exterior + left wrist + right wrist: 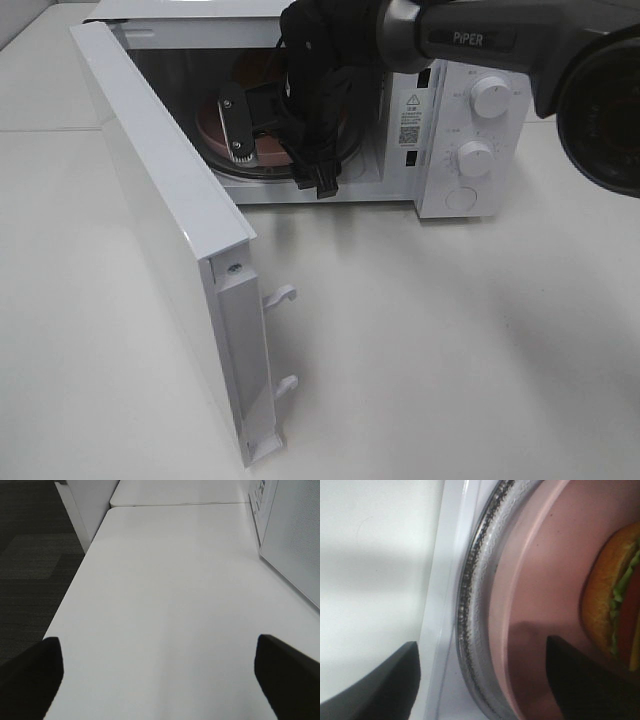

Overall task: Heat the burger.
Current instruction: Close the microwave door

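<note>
The microwave (470, 130) stands with its door (150, 190) swung wide to its left, so the mouth is open, though the right arm (470, 40) fills much of it. Inside the microwave the burger (605, 590) sits on the plate (535, 580) on the turntable (475, 590); the right gripper (480, 670) hangs astride the plate's rim, fingers spread apart, holding nothing. The left gripper (157, 665), spread wide and empty, hovers over the white surface (160, 580) outside the microwave's door.
</note>
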{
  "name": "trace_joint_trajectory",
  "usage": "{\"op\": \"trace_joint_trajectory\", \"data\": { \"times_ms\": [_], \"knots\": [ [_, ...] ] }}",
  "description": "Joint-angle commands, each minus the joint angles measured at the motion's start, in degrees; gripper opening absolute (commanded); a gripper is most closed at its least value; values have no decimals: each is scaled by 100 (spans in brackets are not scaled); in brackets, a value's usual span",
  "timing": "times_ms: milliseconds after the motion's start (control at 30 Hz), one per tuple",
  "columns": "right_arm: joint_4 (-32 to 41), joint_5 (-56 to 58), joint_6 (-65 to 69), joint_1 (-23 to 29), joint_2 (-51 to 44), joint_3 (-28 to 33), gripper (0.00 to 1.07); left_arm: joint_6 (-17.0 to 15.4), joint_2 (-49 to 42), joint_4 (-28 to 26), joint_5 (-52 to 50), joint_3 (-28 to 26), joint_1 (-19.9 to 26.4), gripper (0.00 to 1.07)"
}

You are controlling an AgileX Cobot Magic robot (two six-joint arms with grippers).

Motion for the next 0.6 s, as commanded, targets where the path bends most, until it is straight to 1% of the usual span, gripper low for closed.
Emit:
{"op": "trace_joint_trajectory", "data": {
  "times_ms": [33, 267, 600],
  "knots": [
    [109, 298, -52, 6, -126, -40, 71, -23, -34, 23, -52, 11, -34, 98],
    [160, 556, -46, 6, -223, -46, 71, -23, -34, 23, -52, 11, -34, 98],
    [327, 1243, -52, 6, -304, -46, 71, -23, -34, 23, -52, 11, -34, 98]
  ]
}}
